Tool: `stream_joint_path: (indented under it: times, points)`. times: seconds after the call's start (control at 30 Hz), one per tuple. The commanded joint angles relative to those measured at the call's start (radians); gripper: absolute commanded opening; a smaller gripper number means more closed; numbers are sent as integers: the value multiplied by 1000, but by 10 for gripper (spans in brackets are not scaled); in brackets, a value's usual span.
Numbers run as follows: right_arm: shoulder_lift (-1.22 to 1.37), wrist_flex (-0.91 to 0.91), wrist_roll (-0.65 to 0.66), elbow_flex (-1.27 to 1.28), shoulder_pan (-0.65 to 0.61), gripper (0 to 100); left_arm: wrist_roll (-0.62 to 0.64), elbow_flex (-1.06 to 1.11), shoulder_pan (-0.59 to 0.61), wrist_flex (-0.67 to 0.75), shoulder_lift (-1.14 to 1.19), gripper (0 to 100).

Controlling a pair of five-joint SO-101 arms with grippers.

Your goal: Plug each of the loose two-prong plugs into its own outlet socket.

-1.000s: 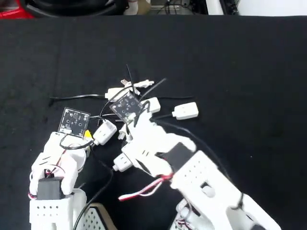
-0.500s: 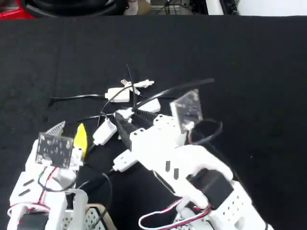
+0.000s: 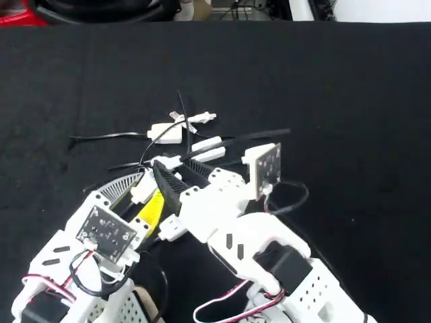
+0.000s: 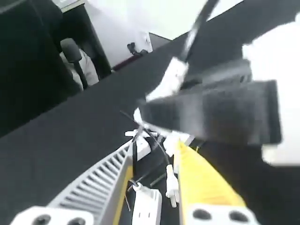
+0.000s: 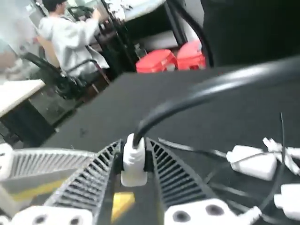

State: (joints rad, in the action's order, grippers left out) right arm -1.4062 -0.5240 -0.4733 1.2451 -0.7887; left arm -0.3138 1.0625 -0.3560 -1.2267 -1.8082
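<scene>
A: State of the right gripper point(image 3: 168, 163)?

B: Clamped on a white two-prong plug point(image 5: 133, 161), with its black cord point(image 5: 187, 101) arching off the back. A second ago this gripper was nose-down in the tangle. Since then the wrist has rolled over, and the plug looks raised off the black table point(image 3: 350, 87).

A: And the left gripper point(image 4: 157, 152)?

B: Jaws spread. The yellow finger point(image 4: 201, 187) and ribbed grey finger point(image 4: 98, 183) sit either side of a white block point(image 4: 145, 206) lying on the table, and I can't confirm contact. A second ago it was back at the left; it has since swung right, in beside the right gripper.

A: Further out?

B: Loose white pieces: one on the far side point(image 3: 167, 131), one just right of the held plug point(image 3: 209, 145), one near point(image 3: 172, 229). The block that lay to the right earlier is now behind the right arm's camera board point(image 3: 266, 167).

A: What does that mean for the task?

B: One plug is picked and nothing is mated yet. The left arm looks set to steady a counterpart — whether its block is a socket, I can't tell.
</scene>
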Motion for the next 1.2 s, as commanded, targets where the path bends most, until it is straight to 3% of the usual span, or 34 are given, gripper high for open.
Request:
stream_joint_path:
  times: [0.0, 0.2, 0.43, 0.57, 0.67, 0.8, 0.93, 1.17]
  points:
    - [-5, -153, -17, -108, -15, 12, -3, 48, -1, 95, 5, 148]
    - [-4, -318, -12, -199, -11, 12, -6, 160, 88, 187, 5, 152]
    - [-1, -321, -3, -206, 6, 12, -32, 162, 97, 71, 5, 152]
    - [81, -361, 103, -217, 98, 11, -196, 163, 131, -52, 5, 148]
    - [243, -456, 216, -263, 120, 11, -279, 166, 260, -124, 5, 148]
    - [473, -523, 272, -311, 81, 11, -284, 193, 496, -141, 5, 148]
    - [604, -517, 316, -312, 18, 11, -292, 308, 647, -115, 5, 148]
    - [677, -459, 316, -252, 9, 11, -287, 607, 616, 130, 5, 148]
